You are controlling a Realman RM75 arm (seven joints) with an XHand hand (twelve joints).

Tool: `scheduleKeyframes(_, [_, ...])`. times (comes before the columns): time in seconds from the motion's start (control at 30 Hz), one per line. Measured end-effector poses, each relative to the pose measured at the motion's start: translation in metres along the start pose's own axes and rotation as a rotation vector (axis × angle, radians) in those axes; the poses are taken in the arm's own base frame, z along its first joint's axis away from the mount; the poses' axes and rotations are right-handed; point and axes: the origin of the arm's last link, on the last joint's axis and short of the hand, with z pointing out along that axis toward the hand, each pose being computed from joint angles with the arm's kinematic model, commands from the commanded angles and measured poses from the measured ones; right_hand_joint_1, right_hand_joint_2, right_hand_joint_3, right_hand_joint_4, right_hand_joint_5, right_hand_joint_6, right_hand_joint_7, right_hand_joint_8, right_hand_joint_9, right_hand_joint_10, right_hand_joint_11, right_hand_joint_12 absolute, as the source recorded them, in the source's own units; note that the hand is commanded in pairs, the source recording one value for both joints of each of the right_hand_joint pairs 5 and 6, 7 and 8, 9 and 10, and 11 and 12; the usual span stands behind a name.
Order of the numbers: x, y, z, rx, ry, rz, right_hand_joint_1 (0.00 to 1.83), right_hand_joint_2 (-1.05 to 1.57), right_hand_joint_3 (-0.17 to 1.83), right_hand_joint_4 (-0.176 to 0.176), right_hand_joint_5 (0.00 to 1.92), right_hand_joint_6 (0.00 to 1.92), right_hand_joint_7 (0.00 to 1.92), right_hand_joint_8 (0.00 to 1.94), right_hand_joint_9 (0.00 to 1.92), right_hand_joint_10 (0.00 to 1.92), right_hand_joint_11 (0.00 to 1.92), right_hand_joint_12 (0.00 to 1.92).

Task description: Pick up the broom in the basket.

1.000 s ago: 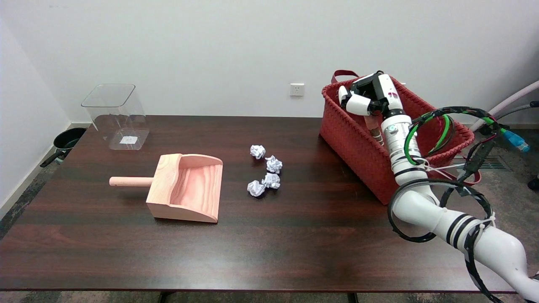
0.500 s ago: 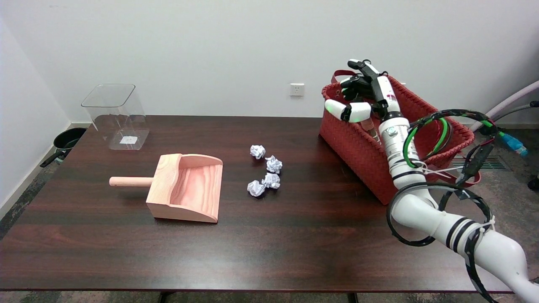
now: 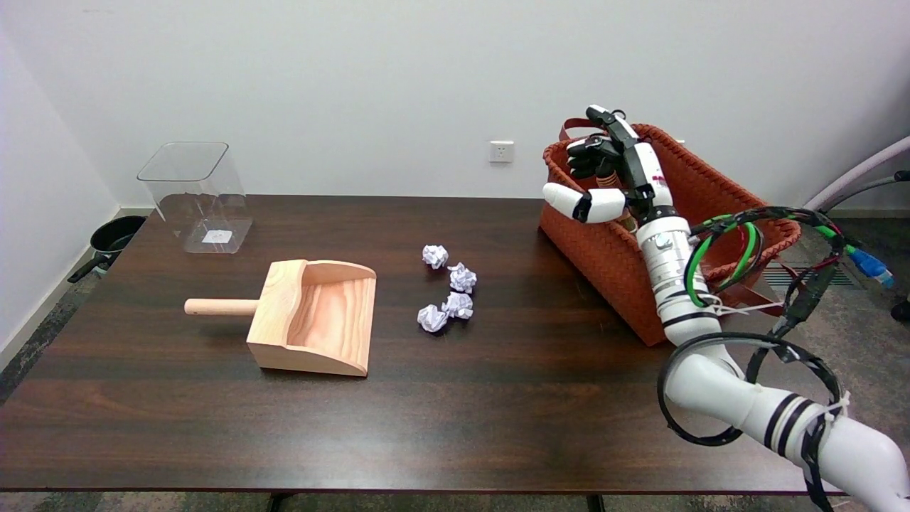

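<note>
- One step in, I'd say: this is the reach-and-grasp bit, and the pick-up itself isn't done yet.
- The right hand (image 3: 611,171) hovers over the left corner of the red woven basket (image 3: 604,249), which sits at the far right of the table (image 3: 498,398).
- Its fingers (image 3: 569,199) are released and spread. The thumb sticks out to the left past the basket rim, the rest are loosely bent above it, and nothing looks gripped.
- The broom (image 3: 606,180) is down in the basket and mostly hidden behind the hand. All I can make out is a short tan bit of what looks like its handle, close under the palm.
- I can't tell if any finger is actually touching it.
- Next move, as I read it: drop the hand a little into the basket, get the thumb on one side of the handle and the fingers on the other, squeeze, then lift straight up to clear the rim.
- Writing-wise, not much. The clear plastic bin (image 3: 195,192) at the far left has a white sticker on its bottom, too small to read.
- The wall socket (image 3: 501,151) shows no text I can read.
- There's a small red mark on the back of the hand, also unreadable.
</note>
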Motion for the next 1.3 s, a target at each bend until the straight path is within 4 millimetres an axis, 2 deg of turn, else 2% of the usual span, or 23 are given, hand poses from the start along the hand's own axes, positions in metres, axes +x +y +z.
scheduleKeyframes(0.7, [0.002,-0.010,-0.029,0.005,-0.030,0.050,1.09,-0.08,0.93,0.000,0.34,0.34,0.78,0.78,0.87,0.87,0.86,0.86])
scheduleKeyframes(0.9, [0.003,-0.008,-0.033,-0.003,-0.033,0.046,1.07,-0.16,1.00,0.000,0.33,0.33,0.75,0.75,0.87,0.87,0.89,0.89])
scheduleKeyframes(1.3, [0.008,-0.003,-0.030,-0.010,-0.025,0.024,1.07,-0.16,1.00,0.000,0.33,0.33,0.77,0.77,0.88,0.88,0.90,0.90])
